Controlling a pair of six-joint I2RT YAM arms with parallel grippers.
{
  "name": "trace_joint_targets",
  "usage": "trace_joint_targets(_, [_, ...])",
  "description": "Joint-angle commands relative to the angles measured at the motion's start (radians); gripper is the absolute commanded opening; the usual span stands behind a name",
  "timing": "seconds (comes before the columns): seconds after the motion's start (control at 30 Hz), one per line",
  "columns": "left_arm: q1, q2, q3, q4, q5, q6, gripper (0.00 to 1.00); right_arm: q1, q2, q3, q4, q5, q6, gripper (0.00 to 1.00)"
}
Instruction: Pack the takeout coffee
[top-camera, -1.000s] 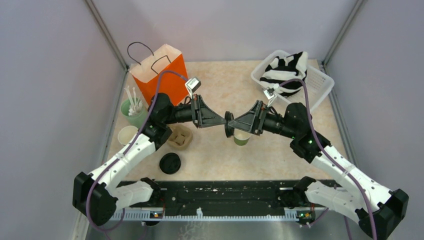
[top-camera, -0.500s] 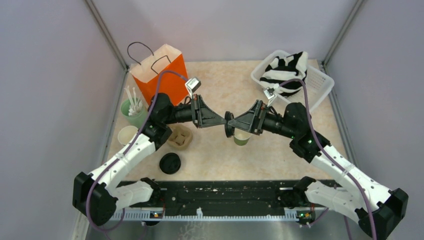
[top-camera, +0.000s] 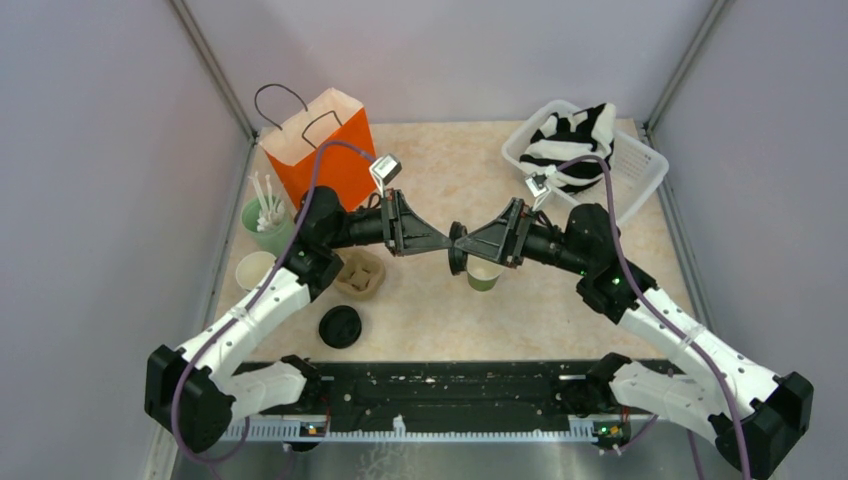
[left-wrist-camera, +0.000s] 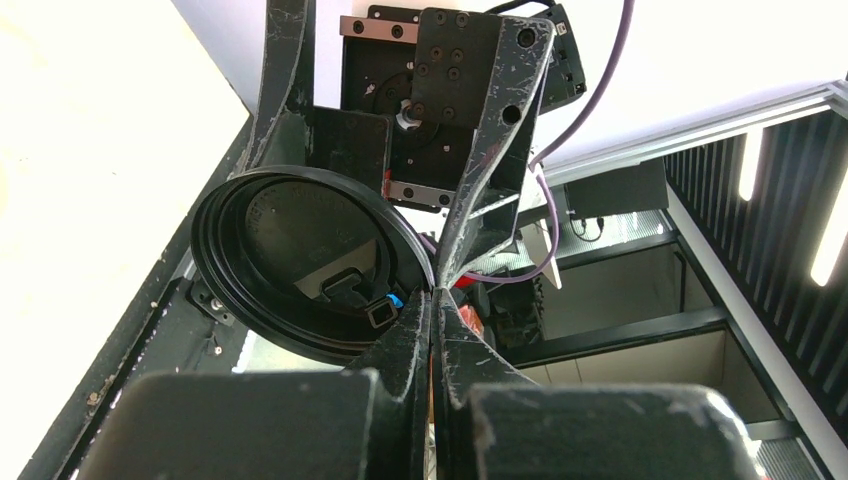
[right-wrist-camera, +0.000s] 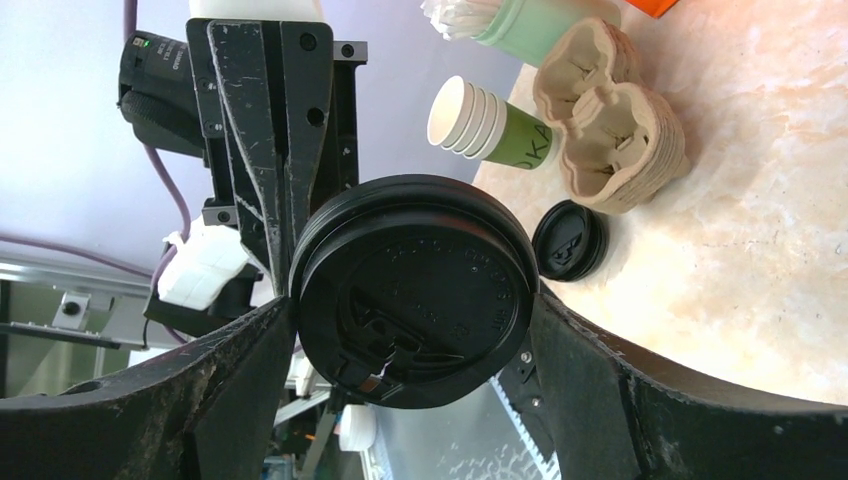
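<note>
The takeout coffee cup (top-camera: 484, 276), small and green, stands on the table with no lid on it. High above it, a black round lid (top-camera: 458, 250) hangs on edge in the air. My left gripper (left-wrist-camera: 434, 295) is shut on the lid's (left-wrist-camera: 300, 265) rim. From the other side my right gripper (right-wrist-camera: 412, 300) stands open with one finger at each side of the lid (right-wrist-camera: 420, 270). I cannot tell whether those fingers touch its rim. In the top view the two grippers, left (top-camera: 452, 240) and right (top-camera: 464, 244), meet tip to tip.
An orange paper bag (top-camera: 325, 150) stands open at the back left. Along the left are a green cup of stirrers (top-camera: 265, 222), a stack of lidless cups (top-camera: 254, 270), a pulp cup carrier (top-camera: 360, 274) and a loose black lid (top-camera: 340, 326). A white basket (top-camera: 640, 165) with striped cloth sits back right.
My right gripper's fingers have come in closer around the lid and its arm has edged left. The left arm and the cup have not moved.
</note>
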Motion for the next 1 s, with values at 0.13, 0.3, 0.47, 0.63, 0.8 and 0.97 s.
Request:
trace_joint_targets(0.13, [-0.002,-0.025,0.023,0.037,0.015,0.010,0.00,0.009,-0.019,0.005,0.061,0.009,0.011,0.78])
trace_joint_targets(0.3, [-0.002,-0.023,0.020,0.037,0.009,0.009,0.00,0.008,-0.020,0.006,0.061,0.015,0.012,0.77])
trace_joint_targets(0.47, [0.006,-0.031,0.026,-0.039,0.007,0.054,0.35,0.009,-0.029,0.008,0.028,0.033,0.009,0.77])
trace_joint_targets(0.63, [0.058,-0.091,0.053,-0.321,-0.089,0.213,0.78,0.005,-0.045,0.081,-0.269,0.139,-0.105,0.79])
trace_joint_targets(0.8, [0.081,-0.088,0.177,-0.788,-0.295,0.441,0.97,0.006,0.064,0.293,-0.788,0.386,-0.379,0.77])
trace_joint_targets(0.97, [0.080,-0.053,0.282,-1.001,-0.419,0.611,0.99,0.018,0.308,0.511,-1.006,0.527,-0.523,0.77])
